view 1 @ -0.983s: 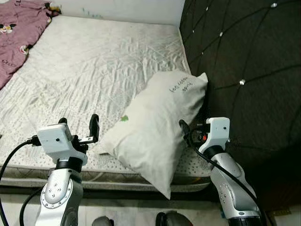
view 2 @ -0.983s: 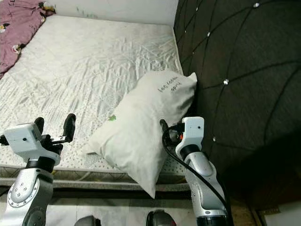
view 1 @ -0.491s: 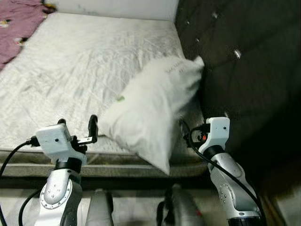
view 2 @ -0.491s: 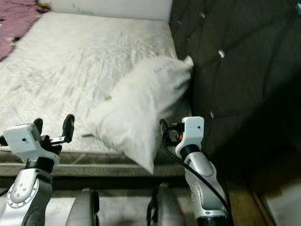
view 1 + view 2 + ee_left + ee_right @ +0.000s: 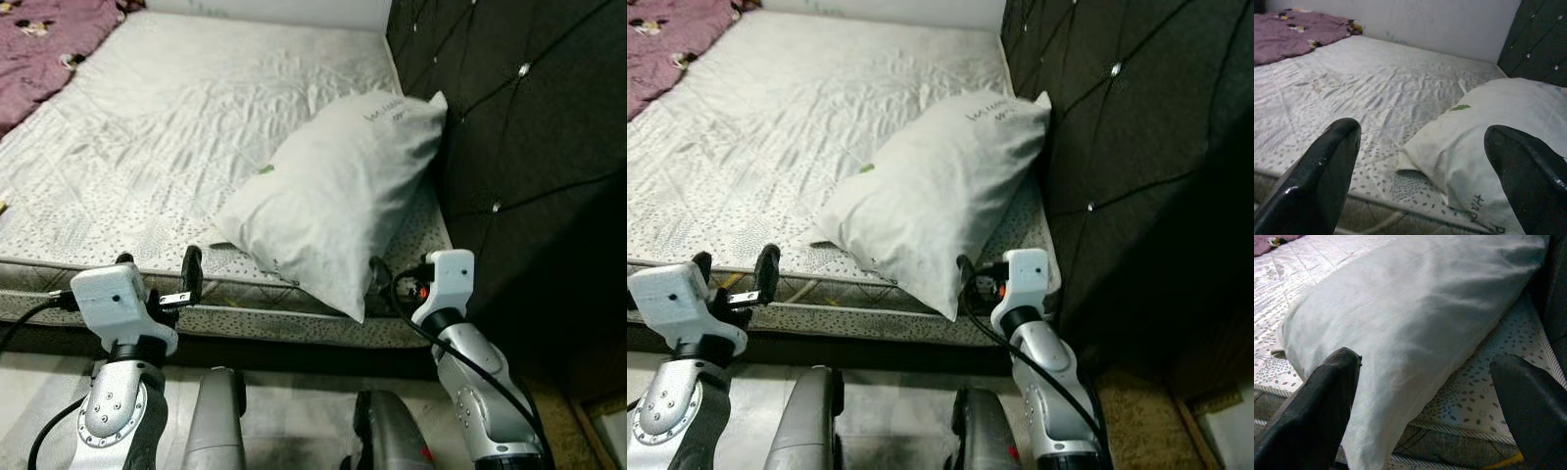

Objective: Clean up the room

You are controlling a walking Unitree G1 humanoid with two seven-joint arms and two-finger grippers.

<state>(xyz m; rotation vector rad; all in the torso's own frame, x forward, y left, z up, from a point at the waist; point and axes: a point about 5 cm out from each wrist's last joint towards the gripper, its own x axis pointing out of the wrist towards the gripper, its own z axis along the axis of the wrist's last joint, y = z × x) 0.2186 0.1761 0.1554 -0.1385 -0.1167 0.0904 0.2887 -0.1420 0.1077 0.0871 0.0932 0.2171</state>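
A white pillow (image 5: 338, 196) and a purple blanket (image 5: 44, 39) lie on the bare mattress (image 5: 167, 127).

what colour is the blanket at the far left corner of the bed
The blanket is dusty purple-pink with small cartoon prints, clearest in the left wrist view.

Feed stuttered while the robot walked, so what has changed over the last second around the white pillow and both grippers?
Both grippers moved along with the head camera, so the bed sits differently in frame. The white fabric pillow lies as before on the pale quilted mattress, leaning on the dark padded headboard. The left gripper and right gripper remain open, holding nothing, short of the bed edge.
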